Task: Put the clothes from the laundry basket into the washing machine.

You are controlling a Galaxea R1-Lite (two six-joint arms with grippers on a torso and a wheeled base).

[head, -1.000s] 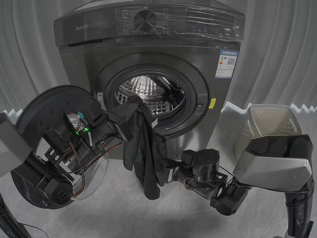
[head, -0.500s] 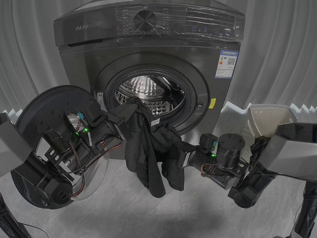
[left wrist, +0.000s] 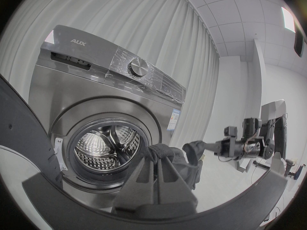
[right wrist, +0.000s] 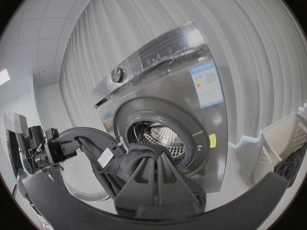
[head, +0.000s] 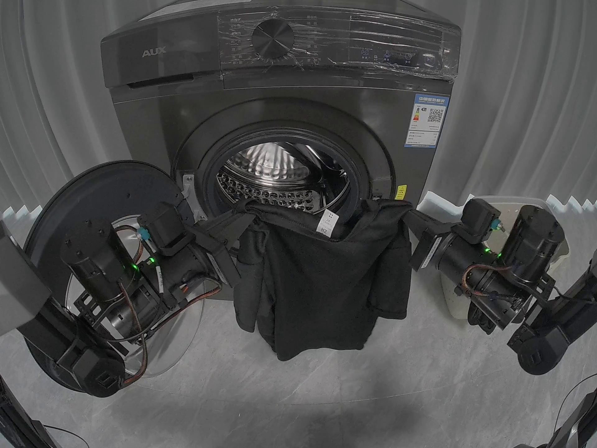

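Right arm hides most of the laundry basket [head: 453, 297] in the head view

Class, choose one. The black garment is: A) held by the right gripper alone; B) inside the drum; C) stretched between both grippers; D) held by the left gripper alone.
C: the left gripper and right gripper each clamp a top corner of the garment, spread before the washer.

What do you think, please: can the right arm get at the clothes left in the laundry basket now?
Probably not yet: the right pincer is shut on the black garment, shared with the left pincer.
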